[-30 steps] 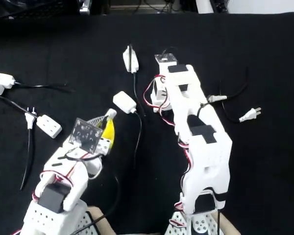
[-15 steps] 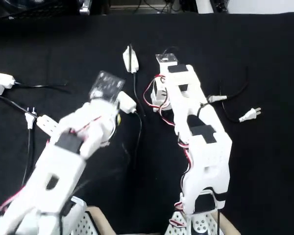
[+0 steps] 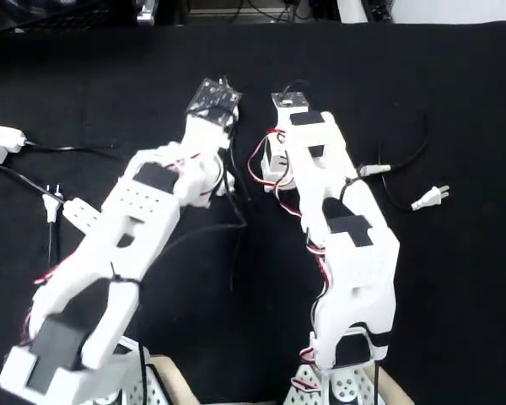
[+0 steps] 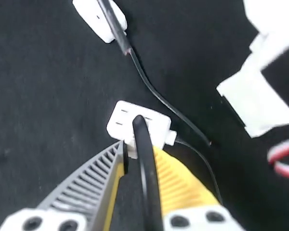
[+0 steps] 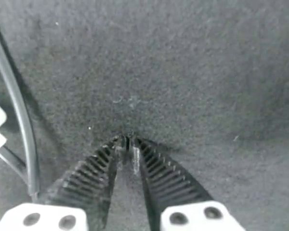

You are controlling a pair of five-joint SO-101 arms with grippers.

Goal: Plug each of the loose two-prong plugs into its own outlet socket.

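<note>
My left gripper (image 4: 130, 147) is shut, and its grey and yellow tips are above a white outlet socket (image 4: 137, 122) on the black cloth. A black cable (image 4: 147, 168) lies over the fingers close to the camera. A second white socket (image 4: 97, 17) with a black lead across it lies farther off. In the high view the left arm (image 3: 143, 211) stretches to the upper middle. My right gripper (image 5: 127, 143) is shut on nothing, tips down on the cloth. Loose two-prong plugs lie at the right (image 3: 430, 198), beside the right arm (image 3: 373, 170) and at the left (image 3: 51, 203).
The right arm (image 3: 337, 219) stands close beside the left arm's wrist. Two more white sockets (image 3: 0, 142) (image 3: 78, 213) lie at the left with black leads trailing from them. A black cable (image 5: 19, 120) runs past the right gripper.
The left arm has moved farther forward to the upper middle, over the two sockets there. The right arm has stayed still.
</note>
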